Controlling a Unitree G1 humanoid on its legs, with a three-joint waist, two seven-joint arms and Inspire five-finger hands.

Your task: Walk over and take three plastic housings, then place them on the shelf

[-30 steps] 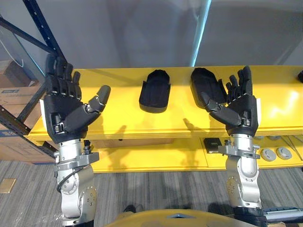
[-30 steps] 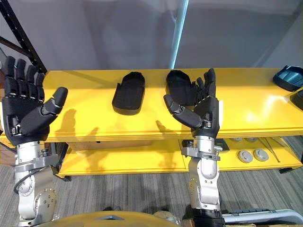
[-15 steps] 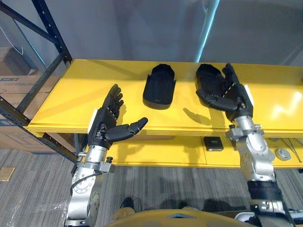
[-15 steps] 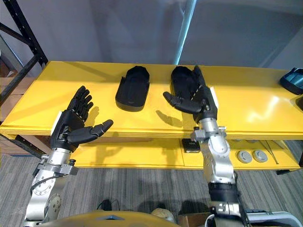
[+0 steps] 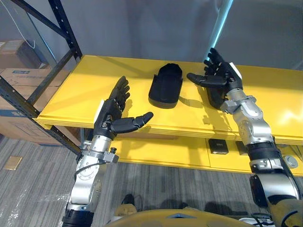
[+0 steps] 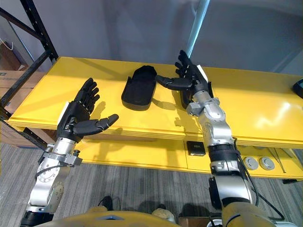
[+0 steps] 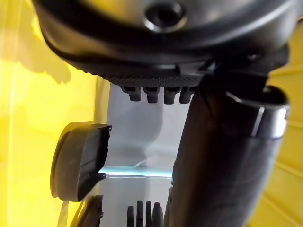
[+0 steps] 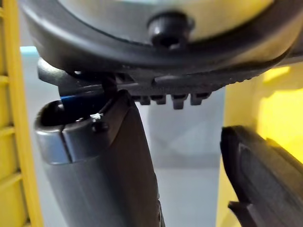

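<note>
Right hand (image 5: 221, 75) fwd, over right housing (image 5: 214, 97)

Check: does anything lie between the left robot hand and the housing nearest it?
Nothing visible does. The left robot hand, open, hovers at the front of the yellow top; only bare top lies between it and the housing. The right robot hand, open, is at the other housing.
</note>
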